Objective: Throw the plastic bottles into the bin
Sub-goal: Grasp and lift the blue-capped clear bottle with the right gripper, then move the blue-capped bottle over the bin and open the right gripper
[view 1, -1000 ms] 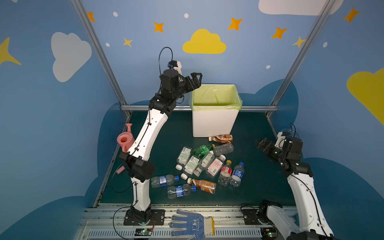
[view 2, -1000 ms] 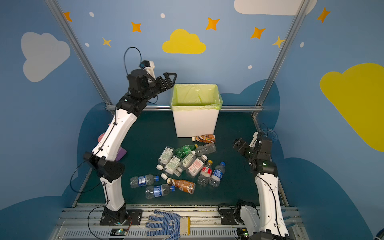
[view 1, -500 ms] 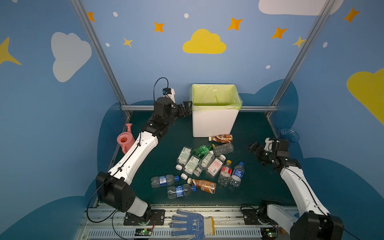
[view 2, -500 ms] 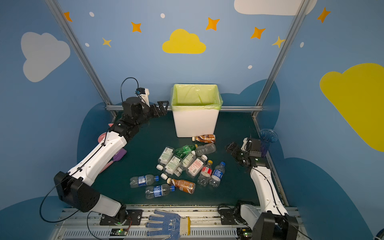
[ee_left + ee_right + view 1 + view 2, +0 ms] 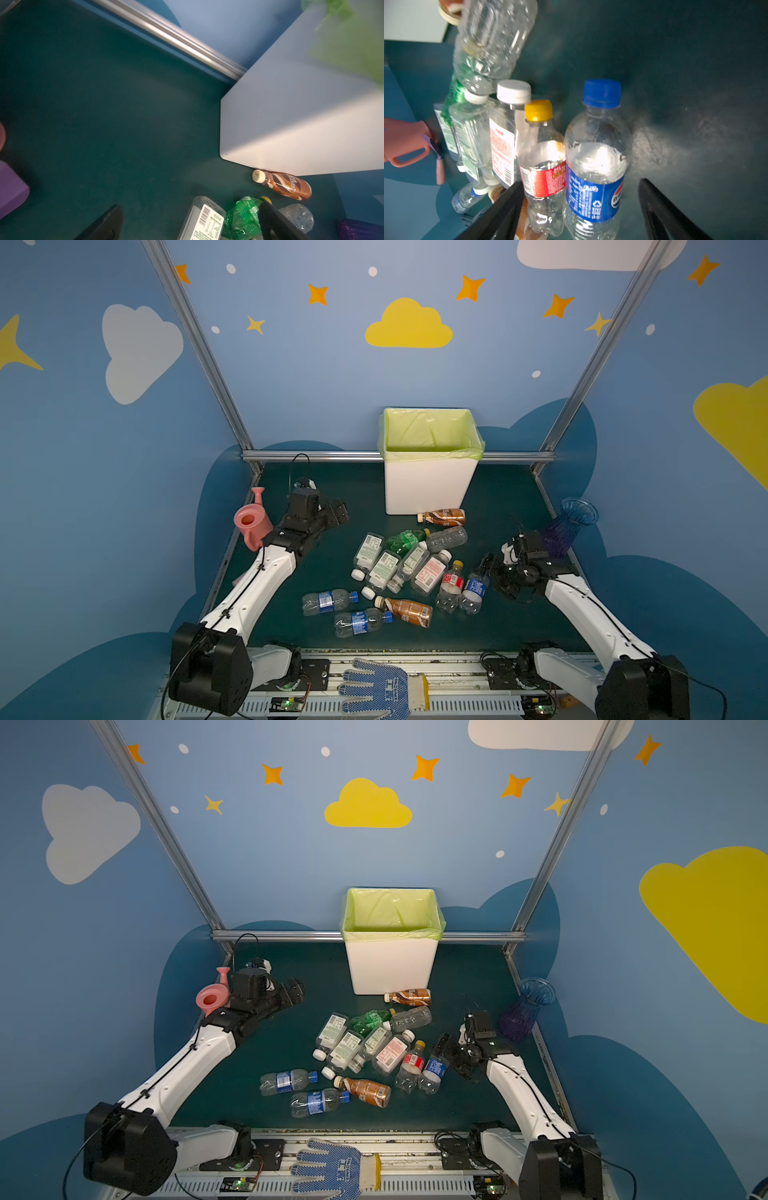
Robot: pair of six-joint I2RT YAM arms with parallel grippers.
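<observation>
Clear plastic fills the view under my right pincer (image 5: 581, 184). A blue-capped bottle with a blue label (image 5: 596, 158) lies at the right-hand edge of the heap. The black fingers (image 5: 506, 207) stand well apart on either side of it and grip nothing.

In the right wrist view the yellow-capped bottle with the red label (image 5: 544, 178), touching or just beside it, also falls between them. I judge the near finger must slip into the seam between the two, or I will lift both or pinch neither cleanly. This outermost bottle is the sensible pick, because bare dark green surface (image 5: 507, 497) on its free side gives the far finger room.

The other bottles sit in a loose pile mid-surface, in front of the white rectangular bin with the yellow-green liner (image 5: 428, 485). The bin stands against the back rail. I see no bottles in it, though its floor is hidden. One brown bottle (image 5: 442, 516) lies along the bin's foot.

My left pincer (image 5: 336, 511) hangs fully spread and empty above the surface, left of the heap. It points toward the pile's far bottles and is well apart from the right arm's side.

A pink plastic watering can (image 5: 249, 524) beside that arm and a blue-purple ribbed vase (image 5: 567, 526) behind the right one are not bottles, so I leave them.
</observation>
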